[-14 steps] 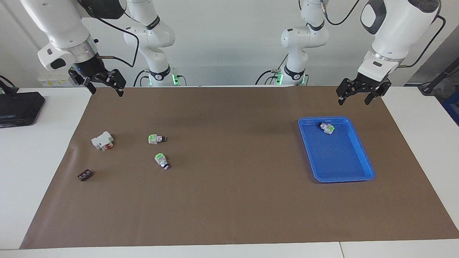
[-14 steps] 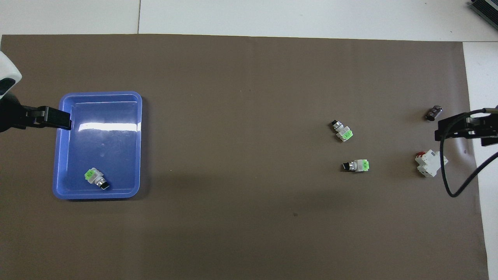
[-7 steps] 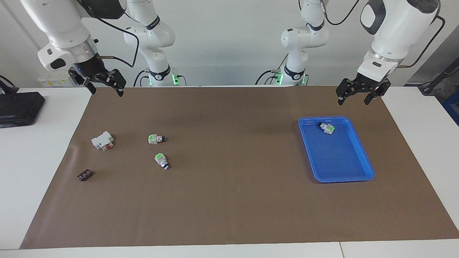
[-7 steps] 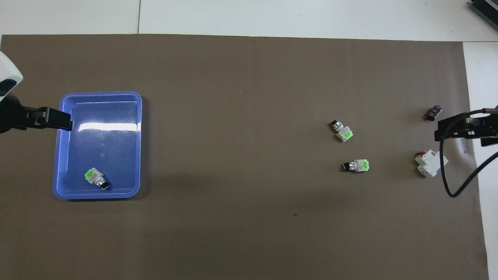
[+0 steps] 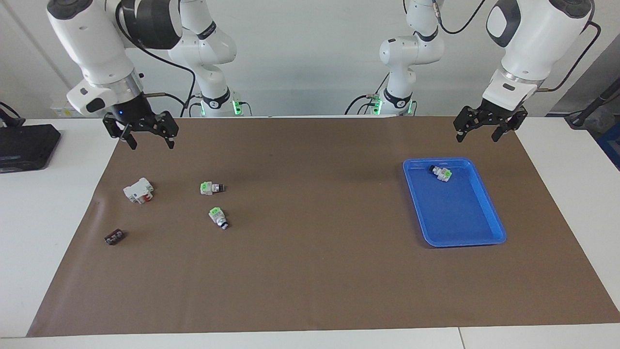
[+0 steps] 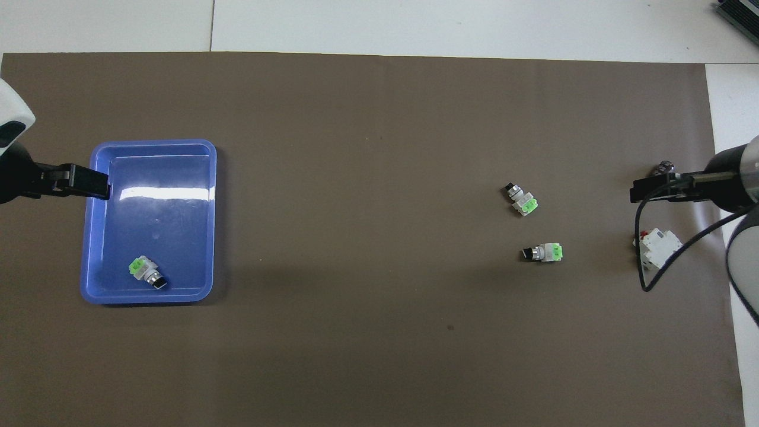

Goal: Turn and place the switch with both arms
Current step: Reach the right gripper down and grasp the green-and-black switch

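Two switches with green faces lie on the brown mat toward the right arm's end: one (image 5: pixel 212 187) (image 6: pixel 542 253) nearer the robots, the other (image 5: pixel 218 217) (image 6: pixel 521 200) farther. A third switch (image 5: pixel 441 173) (image 6: pixel 146 273) lies in the blue tray (image 5: pixel 465 242) (image 6: pixel 148 298). My right gripper (image 5: pixel 151 143) (image 6: pixel 639 192) hangs open and empty over the mat, above the white block and apart from the switches. My left gripper (image 5: pixel 477 138) (image 6: pixel 102 185) hangs open and empty over the mat by the tray's edge; that arm waits.
A white block with a red part (image 5: pixel 138 190) (image 6: pixel 655 249) and a small dark brown piece (image 5: pixel 115 237) lie near the mat's edge at the right arm's end. A black device (image 5: pixel 24 145) sits on the white table off the mat there.
My right gripper has moved from the mat's corner toward the table's middle and turned, now nearer the white block. The left arm and all the switches have stayed put.
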